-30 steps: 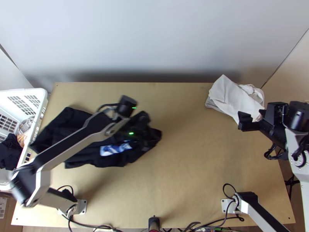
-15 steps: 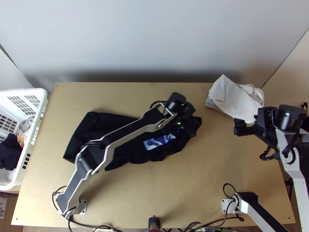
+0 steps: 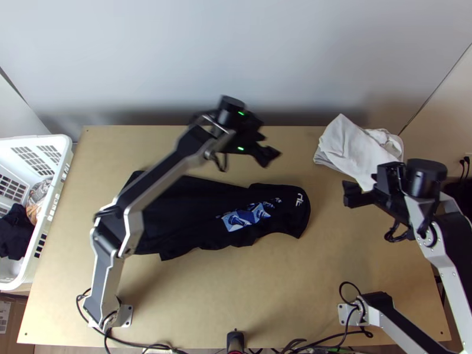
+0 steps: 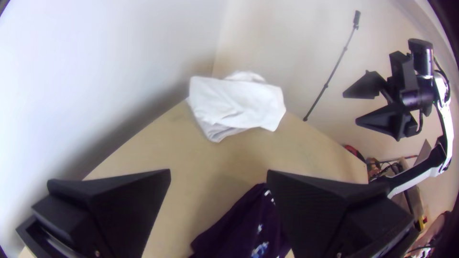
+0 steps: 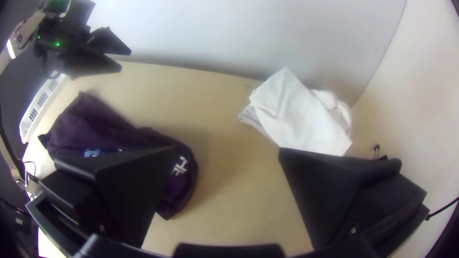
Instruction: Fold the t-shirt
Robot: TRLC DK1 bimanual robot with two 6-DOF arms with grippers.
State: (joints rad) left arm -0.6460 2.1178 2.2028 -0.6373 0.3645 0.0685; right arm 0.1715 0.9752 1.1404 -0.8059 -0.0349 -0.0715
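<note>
Left claw (image 3: 270,146) wide open, empty, beyond the black t-shirt (image 3: 194,215); right claw (image 3: 359,183) likewise, off its right end.

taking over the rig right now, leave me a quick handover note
Left end effector: open, empty, past the shirt's far edge.
Right end effector: open, empty, at the table's right, near the white cloth.
T-shirt: on the table, print up, roughly stretched out sideways, edges uneven.
Done: shirt out on the table; can't tell if any fold is made.
Left: probably straighten, then finish folding.
</note>
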